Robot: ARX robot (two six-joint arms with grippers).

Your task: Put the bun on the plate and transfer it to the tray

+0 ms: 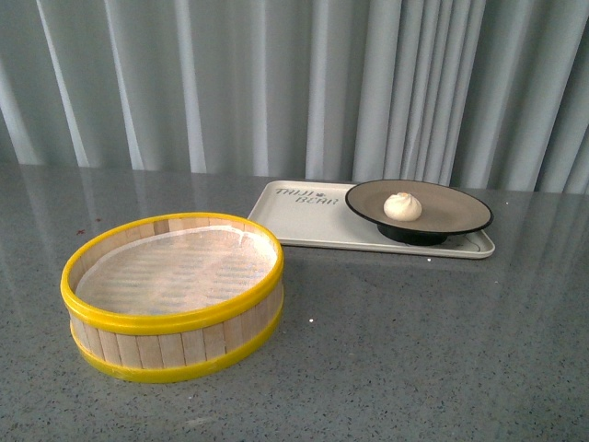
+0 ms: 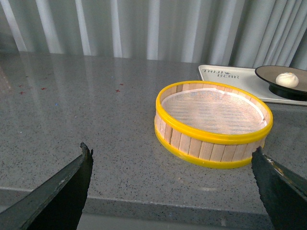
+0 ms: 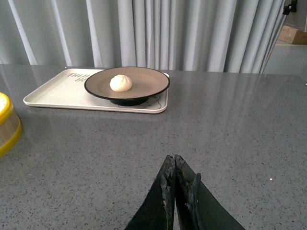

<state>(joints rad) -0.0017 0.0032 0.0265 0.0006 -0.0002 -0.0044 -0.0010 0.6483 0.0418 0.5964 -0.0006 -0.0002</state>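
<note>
Fingers of my left gripper (image 2: 172,191) are spread wide apart, one dark tip at each side of my left wrist view, and they hold nothing. That gripper hangs low over the grey table (image 2: 96,124), on the near side of the steamer basket (image 2: 213,124), not touching it. My right gripper (image 3: 176,184) has its fingers pressed together with no gap, and nothing is between them. It sits low over the table too, well apart from the tray (image 3: 53,93).

The bun (image 1: 402,206) sits in the middle of the plate (image 1: 460,214), and the plate rests on the tray (image 1: 304,226). The basket (image 1: 172,296) stands near the tray, just in front of it.

My arms do not show in the front view. The plate covers part of the tray's lettering. In my right wrist view, only a yellow edge of the basket (image 3: 7,124) shows.
</note>
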